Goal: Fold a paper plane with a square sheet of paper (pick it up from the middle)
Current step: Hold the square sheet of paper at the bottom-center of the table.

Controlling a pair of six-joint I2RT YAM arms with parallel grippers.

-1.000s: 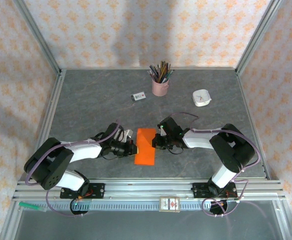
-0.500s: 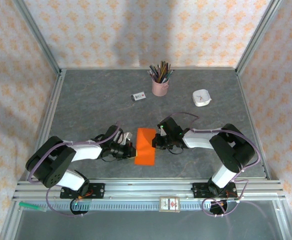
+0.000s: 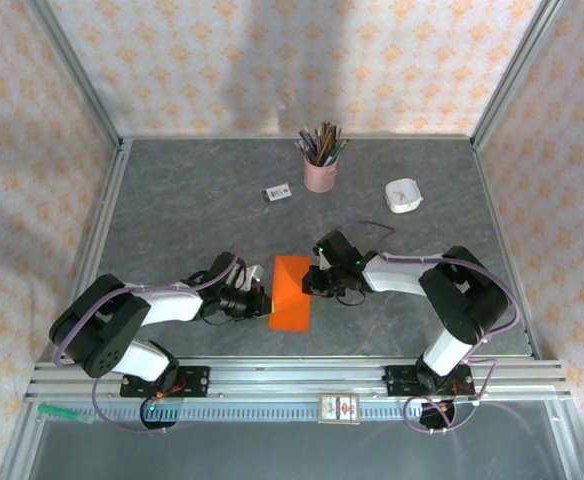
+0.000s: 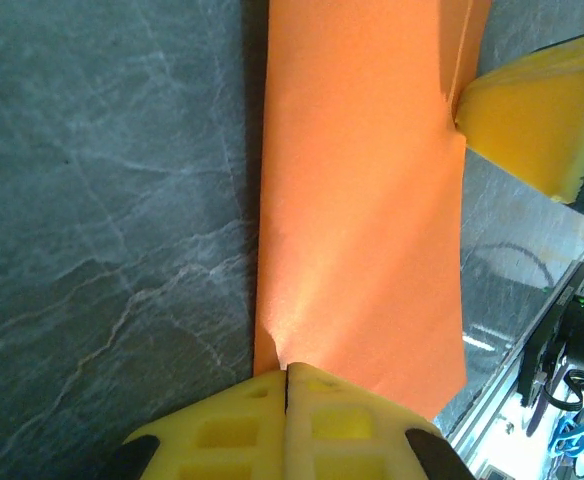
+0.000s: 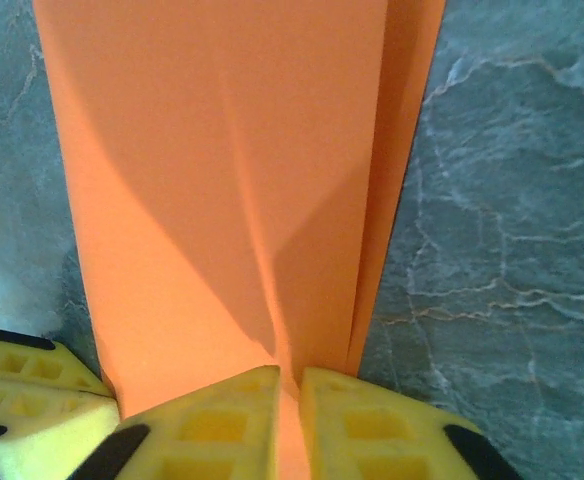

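The square sheet of paper (image 3: 292,293), bright orange, lies folded into a long narrow shape on the grey table between both arms. My left gripper (image 3: 263,298) is at its left edge, and in the left wrist view the left gripper (image 4: 287,372) is shut on the edge of the orange paper (image 4: 362,200). My right gripper (image 3: 312,280) is at the paper's right edge. In the right wrist view the right gripper (image 5: 290,388) has its jaws a narrow slit apart, with a raised crease of the paper (image 5: 222,180) running into the gap.
A pink pencil cup (image 3: 320,172), a small white card (image 3: 277,193) and a white dish (image 3: 404,196) stand at the back of the table. The metal rail (image 3: 292,375) runs along the near edge behind the arm bases.
My right gripper's jaws have parted slightly and it has edged a little left. The left gripper and the paper stay where they were.
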